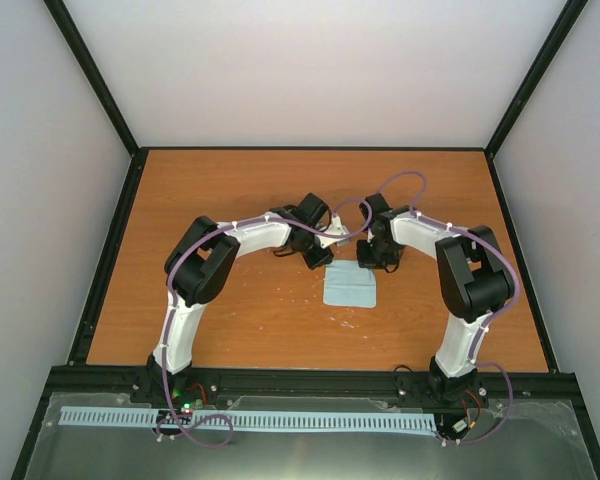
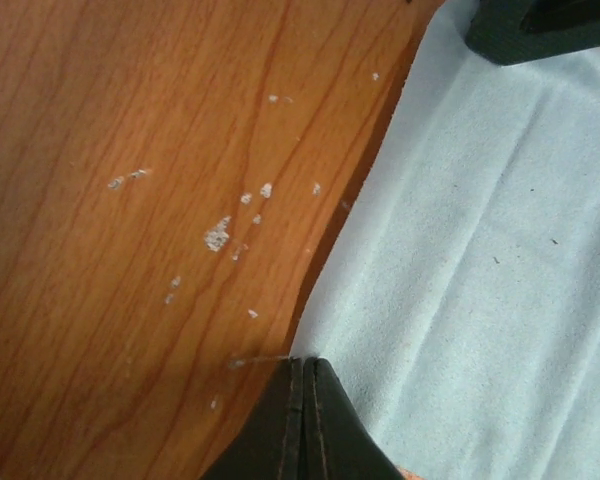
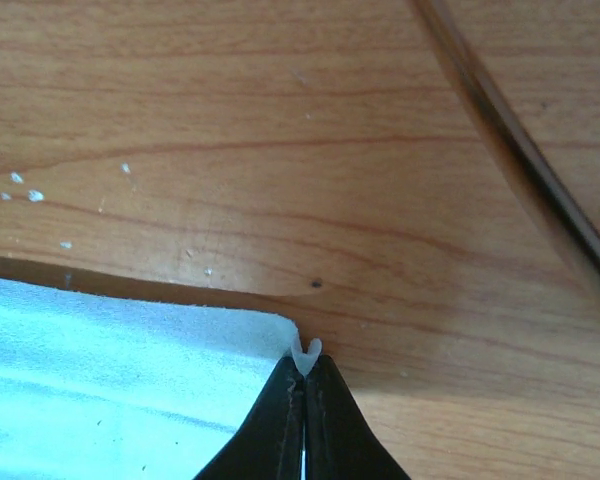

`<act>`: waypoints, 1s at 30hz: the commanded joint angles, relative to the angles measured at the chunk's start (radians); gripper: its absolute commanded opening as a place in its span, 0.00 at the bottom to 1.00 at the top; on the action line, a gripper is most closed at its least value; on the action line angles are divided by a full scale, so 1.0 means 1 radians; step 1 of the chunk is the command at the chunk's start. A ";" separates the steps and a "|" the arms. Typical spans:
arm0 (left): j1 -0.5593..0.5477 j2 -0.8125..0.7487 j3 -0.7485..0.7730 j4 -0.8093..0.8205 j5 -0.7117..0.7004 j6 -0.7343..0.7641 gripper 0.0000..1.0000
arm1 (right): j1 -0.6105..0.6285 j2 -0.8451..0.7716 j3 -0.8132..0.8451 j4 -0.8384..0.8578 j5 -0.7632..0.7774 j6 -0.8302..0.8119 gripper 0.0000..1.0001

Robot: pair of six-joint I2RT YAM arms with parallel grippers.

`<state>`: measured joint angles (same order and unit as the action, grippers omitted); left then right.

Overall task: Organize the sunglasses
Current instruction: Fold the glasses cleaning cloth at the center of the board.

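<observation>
The wood-grain counter (image 1: 230,190) is walled by pale panels and black frame posts. Open board lies to the left, right and far side of the arms. The black rail (image 1: 310,380) that carries both bases closes the bottom edge.

The left arm (image 1: 220,260) and right arm (image 1: 470,270) bend inward and meet near the middle, just above a flat, pale blue cloth (image 1: 350,288) with a soft, suede-like nap and faint fold creases.

Only the wrist views show the tips. The right jaws are clenched on a corner of the cloth, with a small nub of fabric poking out above them. The left jaws are pressed together exactly where another cloth corner ends. Whether fabric is caught between them cannot be told. The left wrist view also shows white flecks (image 2: 218,235) scattered over the varnish.

The sunglasses cannot be picked out with certainty in any view. The right wrist view shows a slim, blurred dark-brown strip (image 3: 520,148) crossing the upper right of the frame, too unclear to name.
</observation>
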<state>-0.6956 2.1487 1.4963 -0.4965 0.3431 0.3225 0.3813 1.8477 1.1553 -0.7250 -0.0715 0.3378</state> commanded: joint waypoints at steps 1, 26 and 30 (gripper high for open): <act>0.004 -0.015 -0.024 -0.054 0.015 0.000 0.01 | -0.002 -0.038 -0.032 -0.008 0.027 0.024 0.03; 0.030 -0.066 0.149 -0.078 -0.068 0.038 0.00 | -0.014 -0.092 0.027 0.046 0.051 0.033 0.03; 0.030 -0.076 0.125 -0.070 -0.071 0.036 0.00 | -0.018 -0.137 0.007 0.077 0.072 0.029 0.04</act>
<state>-0.6739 2.1212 1.6112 -0.5545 0.2901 0.3389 0.3733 1.7828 1.1614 -0.6849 -0.0441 0.3611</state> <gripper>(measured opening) 0.018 0.036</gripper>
